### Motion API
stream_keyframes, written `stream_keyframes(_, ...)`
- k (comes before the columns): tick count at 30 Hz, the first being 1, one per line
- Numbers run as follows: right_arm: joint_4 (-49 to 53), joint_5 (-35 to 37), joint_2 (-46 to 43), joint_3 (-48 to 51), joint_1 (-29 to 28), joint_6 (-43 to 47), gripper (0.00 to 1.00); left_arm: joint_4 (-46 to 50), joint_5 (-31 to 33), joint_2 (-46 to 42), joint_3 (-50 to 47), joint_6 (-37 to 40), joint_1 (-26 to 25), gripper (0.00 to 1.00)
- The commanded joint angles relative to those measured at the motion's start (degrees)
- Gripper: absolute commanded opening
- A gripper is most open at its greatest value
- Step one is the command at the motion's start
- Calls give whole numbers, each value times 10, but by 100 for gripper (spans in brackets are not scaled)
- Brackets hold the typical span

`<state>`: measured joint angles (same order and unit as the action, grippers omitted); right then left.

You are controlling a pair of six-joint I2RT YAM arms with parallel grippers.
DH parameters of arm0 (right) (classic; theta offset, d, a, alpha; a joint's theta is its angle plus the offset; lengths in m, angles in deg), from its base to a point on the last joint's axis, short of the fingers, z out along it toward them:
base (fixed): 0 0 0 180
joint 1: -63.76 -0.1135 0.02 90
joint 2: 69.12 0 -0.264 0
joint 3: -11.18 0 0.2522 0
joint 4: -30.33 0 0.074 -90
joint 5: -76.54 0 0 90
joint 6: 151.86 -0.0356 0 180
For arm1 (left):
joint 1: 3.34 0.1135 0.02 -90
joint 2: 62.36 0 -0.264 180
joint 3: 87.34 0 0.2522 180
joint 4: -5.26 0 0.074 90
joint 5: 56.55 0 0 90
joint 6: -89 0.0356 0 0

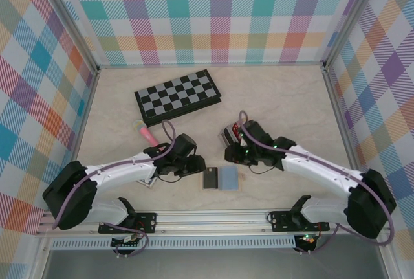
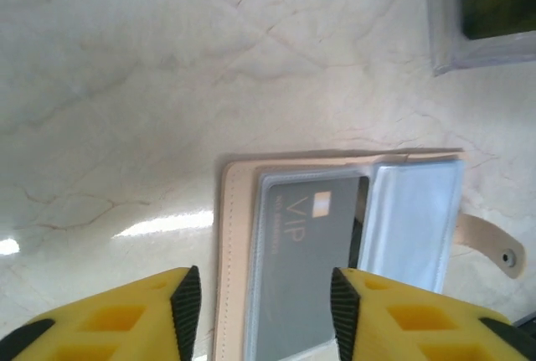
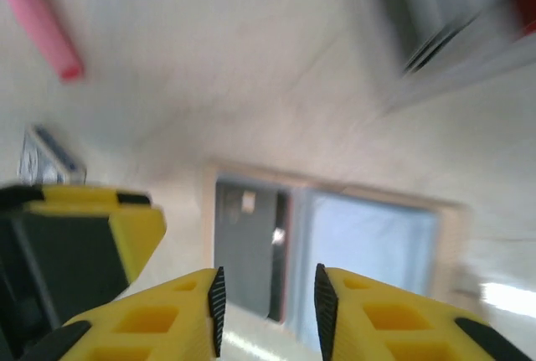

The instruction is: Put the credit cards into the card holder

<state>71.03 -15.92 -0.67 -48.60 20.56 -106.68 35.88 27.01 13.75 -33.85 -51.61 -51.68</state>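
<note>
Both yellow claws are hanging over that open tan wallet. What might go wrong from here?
1. The left gripper and right gripper sit close together above the tan wallet, both open; they might bump each other.
2. The grey VIP card lies flat inside a clear sleeve, so fingers may slip off it or drag the wallet along.
3. The clear box stands right beside the right arm and could get knocked.
</note>
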Motion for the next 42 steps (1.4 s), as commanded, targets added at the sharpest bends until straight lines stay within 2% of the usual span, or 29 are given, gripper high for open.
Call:
stream_keyframes(1,129,80,-22,-30,59,61,39,19,21,11,50,8,6,55)
stream_keyframes(4,147,77,-23,-53,121,97,45,-2,-6,63,99,6,18,58)
stream_keyframes(9,164,80,25,-111,142,165,50,5,-25,170,205,2,29,60)
stream_keyframes(16,189,92,98,-182,142,222,48,3,-40,258,281,-10,47,56)
stream_keyframes(19,174,44,108,-190,142,244,47,15,-34,278,300,-11,54,55)
stream_keyframes(22,144,-14,122,-186,140,247,40,6,-34,287,295,-20,63,53)
stream_keyframes(26,150,-8,148,-199,138,246,37,-35,-53,299,292,-30,72,54)
stream_keyframes(31,150,-19,177,-217,122,261,36,-27,-49,305,294,-32,80,54)
stream_keyframes(36,163,35,232,-256,80,279,32,-22,-27,271,261,-39,93,54)
stream_keyframes(39,177,114,267,-280,54,279,34,-22,-12,239,232,-47,99,54)
stream_keyframes(42,183,164,296,-300,35,291,34,-18,13,208,202,-59,104,54)
